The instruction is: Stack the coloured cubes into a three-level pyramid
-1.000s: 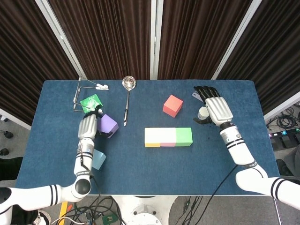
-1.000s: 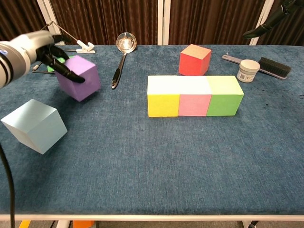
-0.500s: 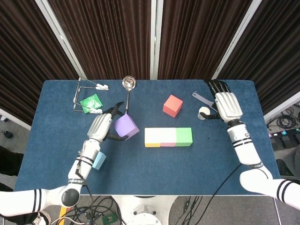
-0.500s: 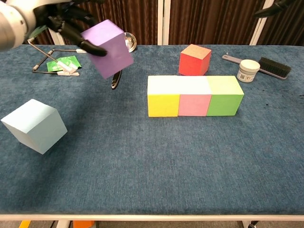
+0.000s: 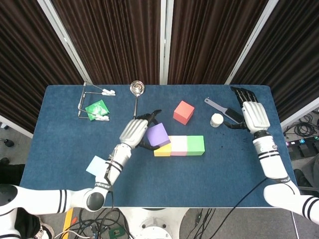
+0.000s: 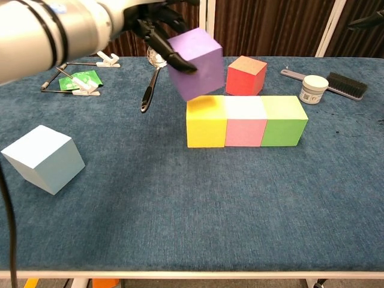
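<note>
A blue felt-covered table (image 6: 198,216) carries everything. Six coloured cubes show. Three sit touching in one row near the middle: a yellow cube (image 6: 206,123), a pink cube (image 6: 245,122) and a green cube (image 6: 284,120), left to right. A single red cube (image 6: 246,75) stands apart just behind the row, and one pale blue cube (image 6: 43,158) lies well apart at the near left, tilted on the cloth. The sixth, a purple cube (image 6: 194,63), is in the air, tilted, just above the left end of the row over the yellow cube; whether it touches the yellow cube cannot be told.

The left hand (image 5: 134,132) grips that purple cube, dark fingers (image 6: 161,41) wrapped round its left side. The right hand (image 5: 253,113) hangs at the far right of the table holding nothing, fingers extended and slightly apart.

Smaller things lie along the far edge: one steel ladle (image 6: 153,67) behind the purple cube, one bent wire stand (image 5: 83,102) at the far left with a green packet (image 5: 95,108) in it, one black brush (image 6: 336,82) and one small white jar (image 6: 314,89) at the far right.
</note>
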You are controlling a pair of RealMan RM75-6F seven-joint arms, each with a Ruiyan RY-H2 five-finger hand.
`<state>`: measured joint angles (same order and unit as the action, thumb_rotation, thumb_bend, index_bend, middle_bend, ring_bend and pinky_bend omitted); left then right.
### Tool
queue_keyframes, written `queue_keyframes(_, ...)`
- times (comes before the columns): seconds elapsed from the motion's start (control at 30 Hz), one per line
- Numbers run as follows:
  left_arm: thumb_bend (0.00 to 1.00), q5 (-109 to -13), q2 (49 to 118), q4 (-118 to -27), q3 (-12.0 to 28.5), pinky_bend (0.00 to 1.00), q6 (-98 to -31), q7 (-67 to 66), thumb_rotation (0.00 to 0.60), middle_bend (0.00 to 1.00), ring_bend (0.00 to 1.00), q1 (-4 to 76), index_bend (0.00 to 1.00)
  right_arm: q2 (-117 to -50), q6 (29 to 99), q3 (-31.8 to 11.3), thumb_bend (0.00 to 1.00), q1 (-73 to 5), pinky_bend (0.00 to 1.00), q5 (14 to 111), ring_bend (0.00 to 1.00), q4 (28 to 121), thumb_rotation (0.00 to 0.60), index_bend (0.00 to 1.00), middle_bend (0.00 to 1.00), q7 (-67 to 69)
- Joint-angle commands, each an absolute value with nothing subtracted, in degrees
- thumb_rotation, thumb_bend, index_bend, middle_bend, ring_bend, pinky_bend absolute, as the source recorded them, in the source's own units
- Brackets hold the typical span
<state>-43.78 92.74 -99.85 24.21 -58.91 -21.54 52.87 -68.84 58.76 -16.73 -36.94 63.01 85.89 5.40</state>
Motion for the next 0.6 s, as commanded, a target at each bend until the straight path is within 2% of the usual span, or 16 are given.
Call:
queue_keyframes(0.03,0.07,-42.8,94.1,-98.1,24.1,0.20,-57.3,-21.7,0.600,0.48,0.14,54.7,0.06,-68.6,59.0,-16.6,0.06,-36.0,0.00,63.8,0.00,85.5,0.600,0.00,0.08,7.2)
queue_keyframes(0.4,0.07,-46.2,96.4,-90.6,22.3,0.19,-51.2,-19.5,0.600,0.48,0.14,59.4,0.06,-68.3,59.2,-16.5,0.06,-33.9,0.00,66.3,0.00,82.8,0.600,0.00,0.07,13.4)
queue_keyframes(0.6,0.07,-47.4,96.5,-88.2,22.2,0.19,-50.3,-18.2,0.600,0.47,0.14,60.6,0.06,-68.6,58.3,-16.4,0.06,-33.7,0.00,67.2,0.00,81.2,0.600,0.00,0.07,15.3)
